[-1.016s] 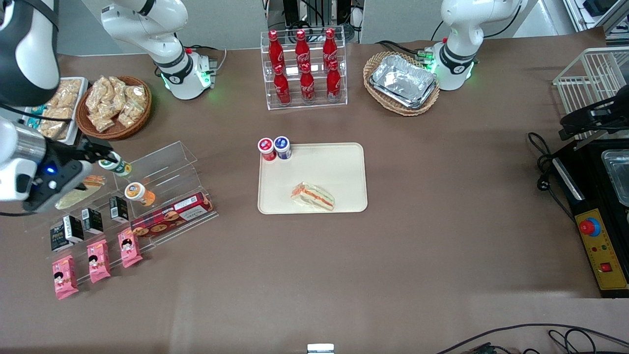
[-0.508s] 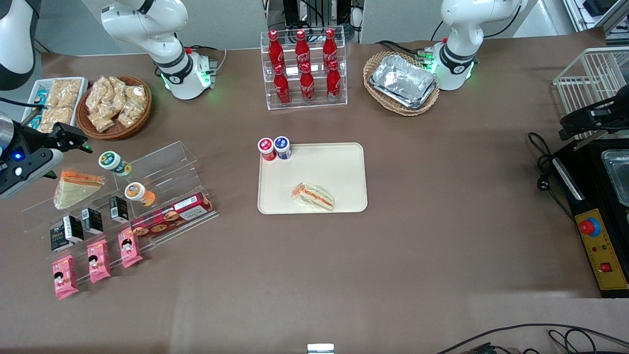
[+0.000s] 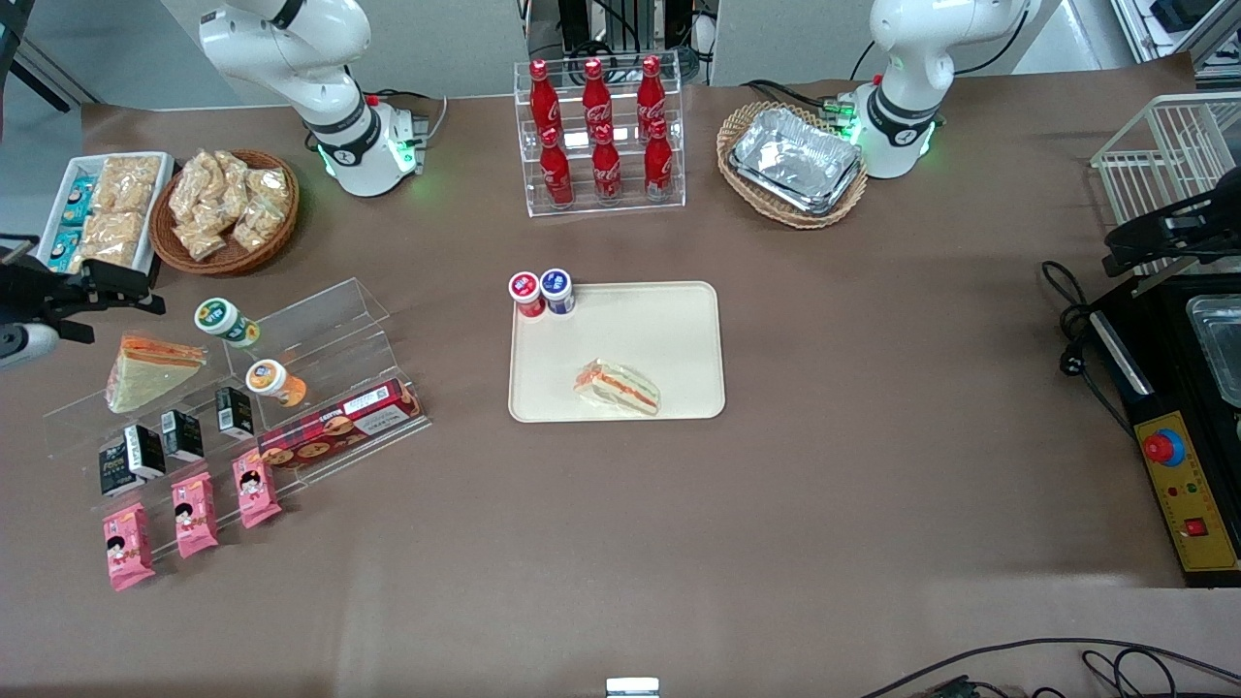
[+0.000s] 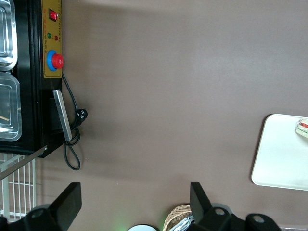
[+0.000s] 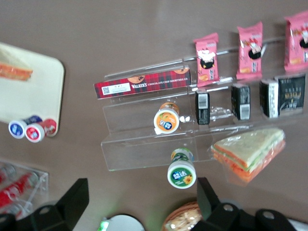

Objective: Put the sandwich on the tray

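Observation:
The clear-wrapped white-bread sandwich [image 3: 617,387] lies flat on the cream tray [image 3: 669,330], in the part of the tray nearer the front camera. Both also show in the right wrist view, the sandwich [image 5: 14,67] on the tray [image 5: 33,101], and in the left wrist view, the sandwich [image 4: 303,127] on the tray [image 4: 281,159]. My gripper [image 3: 150,293] hangs at the working arm's end of the table, above the acrylic rack's edge and far from the tray. Its jaws stand wide open and empty in the right wrist view [image 5: 142,202].
Red [image 3: 526,292] and blue [image 3: 557,288] cans stand at the tray's corner. The acrylic rack [image 3: 291,359] holds a tan-bread sandwich [image 3: 150,366], cans and snack packs. A cola bottle rack [image 3: 599,136], a foil-tray basket [image 3: 795,160] and a snack basket [image 3: 225,206] stand farther back.
My gripper has drawn away from above the rack toward the working arm's end of the table, uncovering the tan-bread sandwich. The white-bread sandwich has stayed still on the tray.

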Tool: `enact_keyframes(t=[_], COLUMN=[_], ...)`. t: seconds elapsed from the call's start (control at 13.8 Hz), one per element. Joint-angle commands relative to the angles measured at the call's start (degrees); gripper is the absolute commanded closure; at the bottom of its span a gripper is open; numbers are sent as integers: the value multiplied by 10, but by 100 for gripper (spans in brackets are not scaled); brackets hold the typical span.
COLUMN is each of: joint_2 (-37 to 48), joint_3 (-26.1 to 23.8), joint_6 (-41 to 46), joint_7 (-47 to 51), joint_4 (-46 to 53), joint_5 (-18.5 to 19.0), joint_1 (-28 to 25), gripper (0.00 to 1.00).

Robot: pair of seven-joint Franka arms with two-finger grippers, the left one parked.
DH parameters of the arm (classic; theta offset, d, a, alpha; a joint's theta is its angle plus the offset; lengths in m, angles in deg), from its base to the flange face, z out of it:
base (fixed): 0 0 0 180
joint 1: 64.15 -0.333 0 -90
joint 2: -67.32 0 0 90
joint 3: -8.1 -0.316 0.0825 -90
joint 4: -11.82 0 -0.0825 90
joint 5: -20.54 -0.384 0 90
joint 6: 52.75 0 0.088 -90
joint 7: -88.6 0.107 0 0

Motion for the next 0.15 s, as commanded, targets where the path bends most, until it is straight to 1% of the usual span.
enact_keyframes(t=[0.0,0.07], joint_2=[-1,0], joint_3=[-1,-1], joint_6=[-1,0], joint_7=[75,76], joint_4=[5,13], joint_5=[-2,18], joint_1=[-1,-2], gripper=[0,0])
